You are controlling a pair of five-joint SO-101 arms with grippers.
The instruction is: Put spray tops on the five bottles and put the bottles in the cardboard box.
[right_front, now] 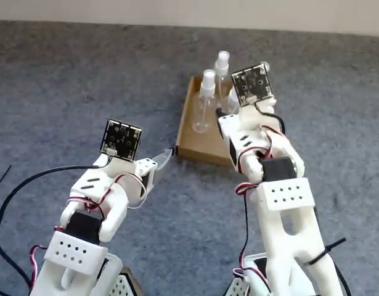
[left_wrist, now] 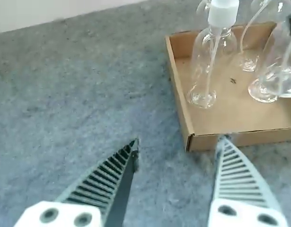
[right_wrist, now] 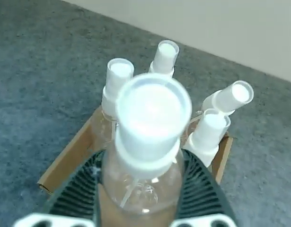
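Note:
My right gripper is shut on a clear bottle with a white spray top, held upright over the cardboard box. Several other clear bottles with white spray tops stand in the box behind it, among them one at the near side and one that leans. From above, two of these bottles rise from the box beside the right arm. My left gripper is open and holds nothing, low over the carpet just short of the box's front corner.
Grey carpet covers the whole surface, with open floor to the left of the box. A black cable loops at the left edge by the left arm's base. A pale wall runs along the far side.

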